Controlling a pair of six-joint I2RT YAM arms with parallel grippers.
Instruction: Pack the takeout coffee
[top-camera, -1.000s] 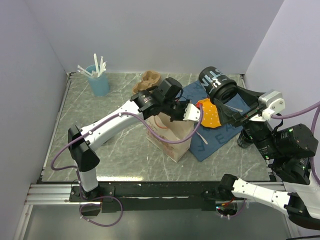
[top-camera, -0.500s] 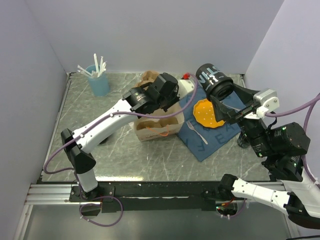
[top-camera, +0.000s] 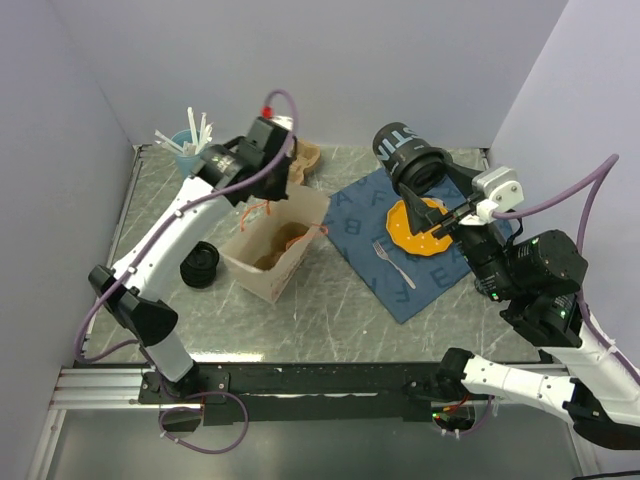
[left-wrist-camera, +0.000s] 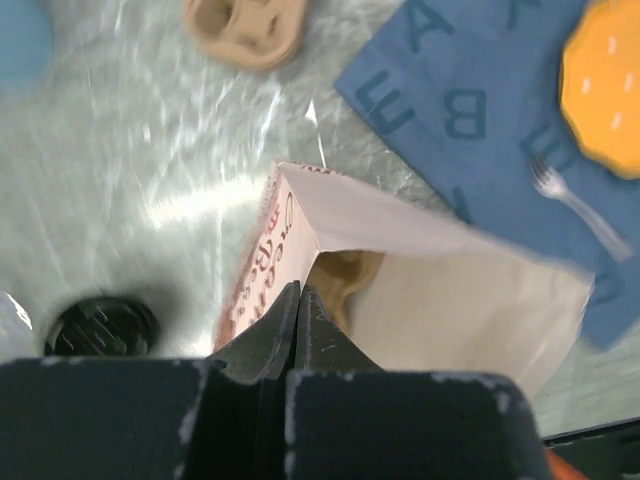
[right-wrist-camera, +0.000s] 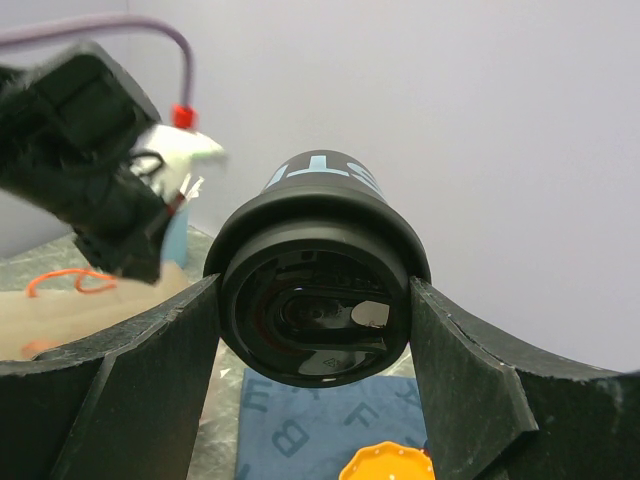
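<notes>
The takeout coffee (top-camera: 403, 153) is a black cup with a dark sip lid and pale lettering. My right gripper (top-camera: 428, 192) holds it tilted in the air above the blue mat; in the right wrist view the cup (right-wrist-camera: 322, 190) sits between both fingers (right-wrist-camera: 130, 390), lid toward the camera. The brown paper bag (top-camera: 278, 250) stands open left of the mat. My left gripper (top-camera: 258, 200) is shut on its far rim; in the left wrist view the shut gripper (left-wrist-camera: 298, 292) sits at the rim of the bag (left-wrist-camera: 450, 290), whose mouth is open.
A blue lettered mat (top-camera: 362, 222) carries an orange plate (top-camera: 418, 228) and a white fork (top-camera: 392, 258). A small black ribbed cup (top-camera: 200, 265) stands left of the bag. A light-blue cup of white sticks (top-camera: 186, 146) and a tan pulp carrier (top-camera: 303, 157) stand at the back.
My left arm has swung left and pulled the bag off the mat to the left; its mouth now gapes open. My right gripper has carried the cup a little left and back.
</notes>
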